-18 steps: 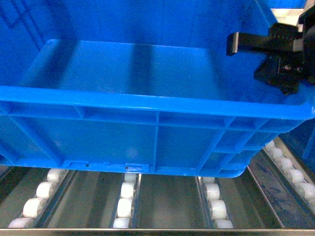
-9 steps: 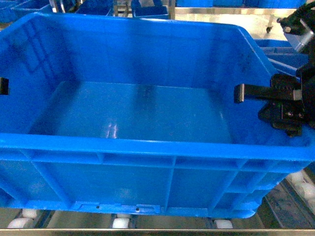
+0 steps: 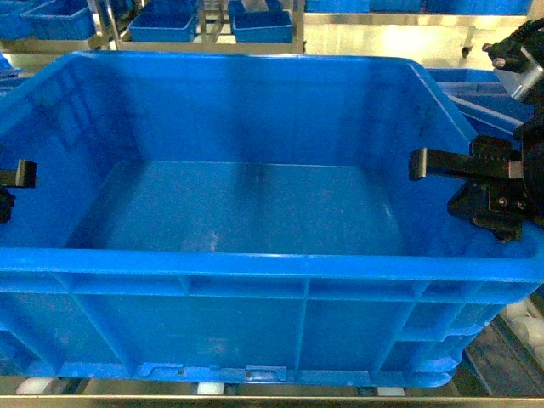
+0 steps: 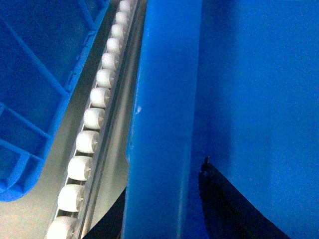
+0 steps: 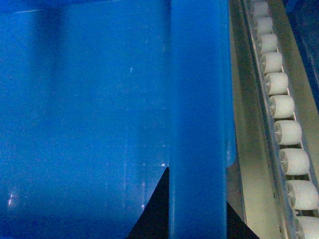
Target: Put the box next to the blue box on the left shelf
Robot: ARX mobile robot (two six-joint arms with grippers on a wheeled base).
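Box (image 3: 255, 221) fills nearly the whole head view, a big bright-blue crate with a thick rolled rim and ribbed near wall, its open inside bare and its left and right ends cut off by the picture edges. It sits over the left shelf (image 4: 92, 117), a silvery rack of white roller lanes, of which the head view shows only a few roller tops under the crate's bottom edge; whether the crate's base rests on the rollers is hidden there. Beside the box's left wall, across one roller lane, the left wrist view shows the ribbed corner of another blue box (image 4: 35, 94), near but apart; most of it is out of frame. Farther blue bins (image 3: 166, 21) stand on racks at the top of the head view, small and blurred. The right gripper (image 3: 463, 183) is black and straddles the crate's right rim, one finger reaching inside the wall; in the right wrist view its two dark fingers (image 5: 154, 209) sit on either side of the rim, pinching it. The left gripper (image 3: 8, 183) is mostly cut off at the left edge of the head view; the left wrist view shows its dark fingers (image 4: 224, 204) on both sides of the left rim, clamped on it.
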